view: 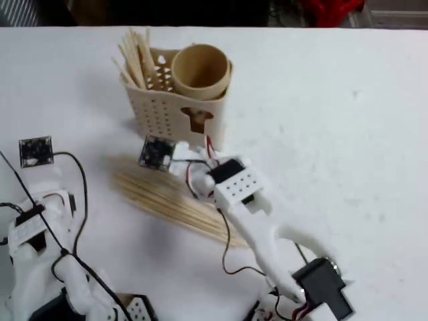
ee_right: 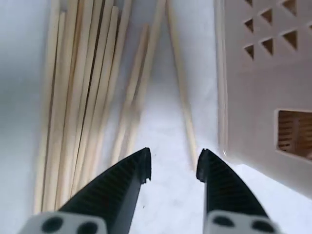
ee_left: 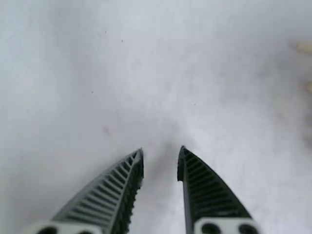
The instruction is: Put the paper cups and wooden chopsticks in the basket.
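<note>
The right gripper [ee_right: 173, 165], narrowly parted and empty, hangs over loose chopsticks [view: 167, 197] beside the basket [view: 170, 114] near the far edge of the table [view: 348, 134]. The left gripper [ee_left: 161, 163], also narrowly parted, holds nothing.

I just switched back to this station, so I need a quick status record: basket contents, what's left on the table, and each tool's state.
basket: upright on the table
inside basket: a paper cup and upright chopsticks
left out: loose chopsticks lying flat on the table, in front of the basket
right tool: open, empty, low over the loose chopsticks, beside the basket wall
left tool: open, empty, over bare table
task: not finished; the loose chopsticks are not yet in
</note>
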Controlling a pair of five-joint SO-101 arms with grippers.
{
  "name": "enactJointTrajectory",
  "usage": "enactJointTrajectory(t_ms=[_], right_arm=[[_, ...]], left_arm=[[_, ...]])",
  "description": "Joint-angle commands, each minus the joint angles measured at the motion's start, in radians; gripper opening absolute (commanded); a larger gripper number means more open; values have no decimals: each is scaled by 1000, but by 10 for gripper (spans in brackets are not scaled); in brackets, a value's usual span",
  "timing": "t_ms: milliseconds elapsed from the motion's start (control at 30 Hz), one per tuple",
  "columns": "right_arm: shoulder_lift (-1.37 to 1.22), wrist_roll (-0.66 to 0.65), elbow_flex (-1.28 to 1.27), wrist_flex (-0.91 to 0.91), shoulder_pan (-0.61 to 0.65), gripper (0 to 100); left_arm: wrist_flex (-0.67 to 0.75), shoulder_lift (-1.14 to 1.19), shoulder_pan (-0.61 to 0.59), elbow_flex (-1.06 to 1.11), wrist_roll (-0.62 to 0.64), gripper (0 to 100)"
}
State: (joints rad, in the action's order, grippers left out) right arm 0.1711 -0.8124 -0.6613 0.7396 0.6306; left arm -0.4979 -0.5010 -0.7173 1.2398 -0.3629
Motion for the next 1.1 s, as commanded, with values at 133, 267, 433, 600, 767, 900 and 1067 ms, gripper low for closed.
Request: enactJointTrajectory(t_ms=[133, 267, 433, 600, 767, 900, 1067], right_arm=[[-180, -64, 103, -24, -28, 170], [-274, -64, 189, -21, -54, 170], [-297, -66, 215, -22, -77, 170], [-308, -74, 215, -24, -59, 170], [-361, -74, 222, -7, -51, 141], [-453, -74, 288, 21, -59, 122], [-460, -58, 356, 148, -59, 15]], left_arm=[[20, -1, 15, -5, 8, 132], [20, -1, 15, -5, 8, 132], [20, -1, 15, -5, 8, 132], [20, -1, 15, -5, 8, 132], [20, -1, 15, -5, 8, 132], [20, -1, 15, -5, 8, 132], [20, -1, 15, -5, 8, 132]])
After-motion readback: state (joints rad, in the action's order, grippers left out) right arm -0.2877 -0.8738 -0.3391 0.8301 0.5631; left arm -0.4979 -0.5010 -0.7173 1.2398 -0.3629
